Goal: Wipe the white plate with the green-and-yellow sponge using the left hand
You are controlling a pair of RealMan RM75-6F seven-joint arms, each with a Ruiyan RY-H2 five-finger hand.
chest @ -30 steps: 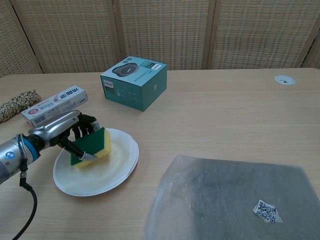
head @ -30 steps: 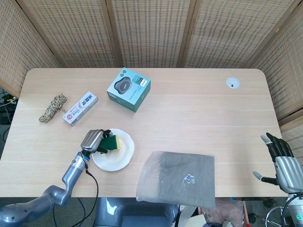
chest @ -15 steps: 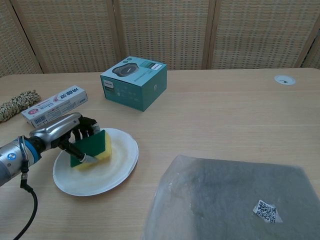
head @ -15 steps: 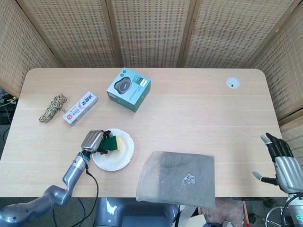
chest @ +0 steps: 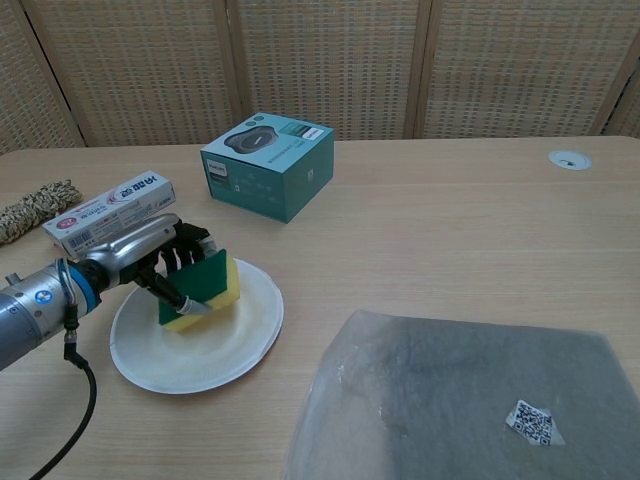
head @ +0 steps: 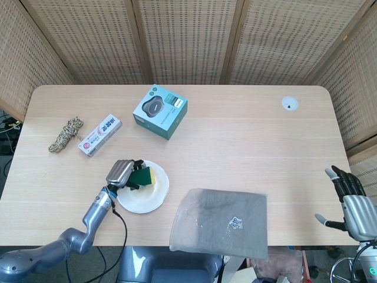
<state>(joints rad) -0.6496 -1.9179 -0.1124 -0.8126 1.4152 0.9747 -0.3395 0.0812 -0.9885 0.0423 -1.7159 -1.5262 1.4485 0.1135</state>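
Observation:
The white plate (head: 147,194) (chest: 235,345) lies near the table's front left. My left hand (head: 122,173) (chest: 150,255) grips the green-and-yellow sponge (head: 144,175) (chest: 206,289), which stands on edge on the plate's far left part, green side toward the hand. My right hand (head: 352,202) hangs off the table's right edge with its fingers apart, holding nothing; the chest view does not show it.
A teal box (head: 160,111) (chest: 267,163) stands behind the plate. A toothpaste box (head: 99,135) (chest: 108,211) and a coil of rope (head: 65,134) (chest: 32,209) lie at the left. A grey bag (head: 220,224) (chest: 465,400) covers the front right. A round hole (head: 289,104) sits far right.
My left hand has pushed the sponge to the right across the plate, and the plate has slid slightly right with it. The right hand has not moved.

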